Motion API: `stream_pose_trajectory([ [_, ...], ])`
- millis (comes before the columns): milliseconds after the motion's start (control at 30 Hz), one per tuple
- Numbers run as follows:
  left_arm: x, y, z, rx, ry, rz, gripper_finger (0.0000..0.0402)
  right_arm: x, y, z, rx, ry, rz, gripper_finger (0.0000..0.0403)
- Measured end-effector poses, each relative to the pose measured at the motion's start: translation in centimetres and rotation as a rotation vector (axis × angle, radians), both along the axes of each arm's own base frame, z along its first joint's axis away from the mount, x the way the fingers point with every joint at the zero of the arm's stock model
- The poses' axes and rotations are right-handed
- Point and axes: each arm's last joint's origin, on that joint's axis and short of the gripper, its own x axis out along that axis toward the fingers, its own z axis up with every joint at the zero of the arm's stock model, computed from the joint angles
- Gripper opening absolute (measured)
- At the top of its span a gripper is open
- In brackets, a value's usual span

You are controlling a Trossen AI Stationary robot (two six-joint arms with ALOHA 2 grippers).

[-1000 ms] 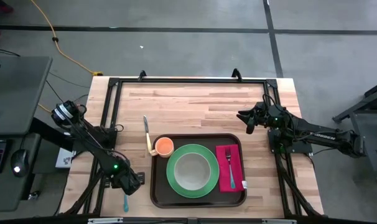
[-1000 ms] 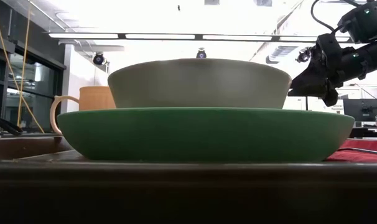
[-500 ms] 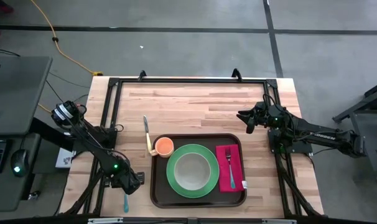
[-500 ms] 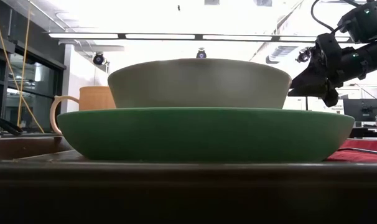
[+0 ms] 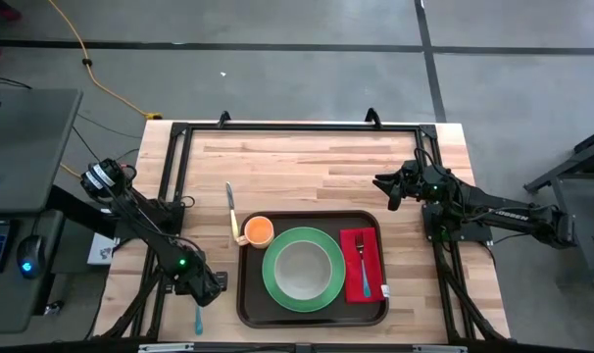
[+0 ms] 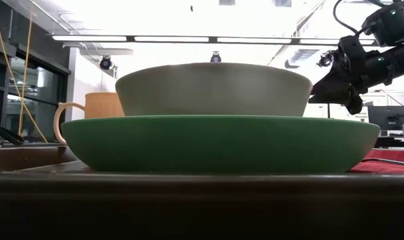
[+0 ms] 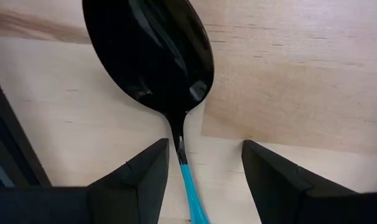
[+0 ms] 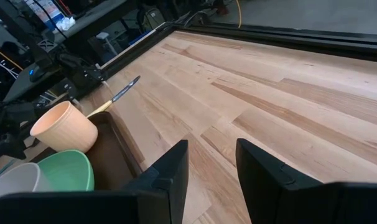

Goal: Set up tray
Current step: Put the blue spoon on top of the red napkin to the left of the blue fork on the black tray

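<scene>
The tray (image 5: pixel 313 316), dark brown smooth plastic with rounded corners and a raised rim, lay at six o'clock on the pale plank counter (image 5: pixel 317 167). In it a round glossy green plate (image 5: pixel 304 270) carried a grey bowl (image 5: pixel 303 269); a peach mug (image 5: pixel 259 231) stood at the plate's ten o'clock and a flat red napkin (image 5: pixel 362 264) at its three o'clock, with a fork (image 5: pixel 363 263) lying on it. A knife (image 5: pixel 230 207), steel blade and yellowish handle, lay on the wood just off the tray's ten o'clock corner.

The left gripper (image 7: pixel 204 168) sat at the counter's seven o'clock edge, fingers parted either side of the thin blue handle of a glossy black spoon (image 7: pixel 152 56), not touching it. The right gripper (image 8: pixel 210 165) hovered at three o'clock, fingers apart and holding nothing.
</scene>
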Motion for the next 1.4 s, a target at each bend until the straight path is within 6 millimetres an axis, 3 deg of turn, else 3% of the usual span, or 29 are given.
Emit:
stream_pose_trajectory([
  [400,0.03,0.0,-0.14,0.011,-0.005,-0.017,0.0221,0.0,0.0,0.0,-0.003,0.001,0.001,0.0112],
  [1400,-0.25,0.41,-0.3,0.064,0.014,-0.018,0.0084,0.0,-0.01,0.0,-0.001,0.0,-0.001,0.0112],
])
